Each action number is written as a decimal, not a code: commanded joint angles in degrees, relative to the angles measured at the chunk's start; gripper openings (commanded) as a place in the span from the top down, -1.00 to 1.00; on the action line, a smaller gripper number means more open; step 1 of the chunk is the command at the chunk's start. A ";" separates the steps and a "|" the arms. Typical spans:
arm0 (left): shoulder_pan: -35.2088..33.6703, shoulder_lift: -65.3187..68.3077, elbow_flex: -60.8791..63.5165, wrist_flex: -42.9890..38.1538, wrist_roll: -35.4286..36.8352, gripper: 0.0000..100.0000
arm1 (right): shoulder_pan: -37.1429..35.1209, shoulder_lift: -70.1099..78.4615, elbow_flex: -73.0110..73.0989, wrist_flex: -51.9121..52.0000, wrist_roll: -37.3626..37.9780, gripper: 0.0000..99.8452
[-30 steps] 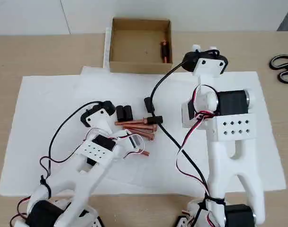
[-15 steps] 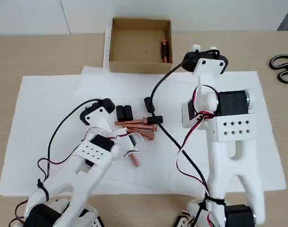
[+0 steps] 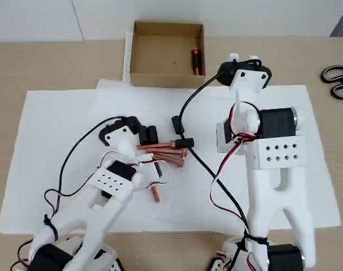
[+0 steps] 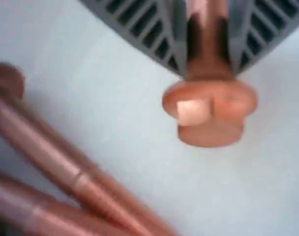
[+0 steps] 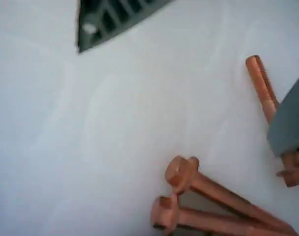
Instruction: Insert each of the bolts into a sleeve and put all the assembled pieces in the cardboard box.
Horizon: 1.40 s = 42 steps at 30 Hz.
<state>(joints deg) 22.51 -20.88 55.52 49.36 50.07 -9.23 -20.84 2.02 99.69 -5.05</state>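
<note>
My left gripper (image 3: 154,179) (image 4: 208,69) is shut on a copper bolt (image 3: 155,193) (image 4: 208,113) just above the white sheet, its shank end pointing toward the table's front. The right wrist view shows this bolt (image 5: 266,93) held in the left gripper (image 5: 287,132). Several loose bolts (image 3: 163,151) (image 4: 66,172) (image 5: 213,196) lie in a pile beside it. Two black sleeves (image 3: 148,134) stand just behind the pile. The cardboard box (image 3: 166,81) at the back holds one assembled piece (image 3: 196,61) by its right wall. My right arm (image 3: 273,147) hangs over the sheet's right half, one ribbed finger (image 5: 107,19) showing with nothing in it.
A white sheet (image 3: 58,141) covers the middle of the wooden table. The right arm's black cable (image 3: 188,149) crosses the sheet right next to the bolt pile. Scissors (image 3: 338,79) lie at the far right edge.
The left gripper has swung its bolt from pointing right to pointing toward the front edge, and its wrist has shifted slightly back and right. The right arm has stayed still.
</note>
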 commanded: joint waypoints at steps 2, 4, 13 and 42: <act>-0.26 -2.20 -7.69 9.76 -10.29 0.99 | 0.31 -1.89 -0.18 0.22 0.62 0.40; -1.14 -2.02 -11.38 14.59 -15.03 0.99 | 0.31 -1.89 -0.18 0.22 0.62 0.40; -18.37 -1.67 -15.16 12.84 -28.75 0.99 | 0.31 -1.89 -0.18 0.22 0.62 0.40; -15.82 -1.58 -9.36 6.07 -43.60 0.81 | 0.04 -1.89 -0.18 0.22 0.62 0.40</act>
<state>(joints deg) 6.42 -20.88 46.37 55.69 6.99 -9.23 -20.84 2.02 99.69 -5.05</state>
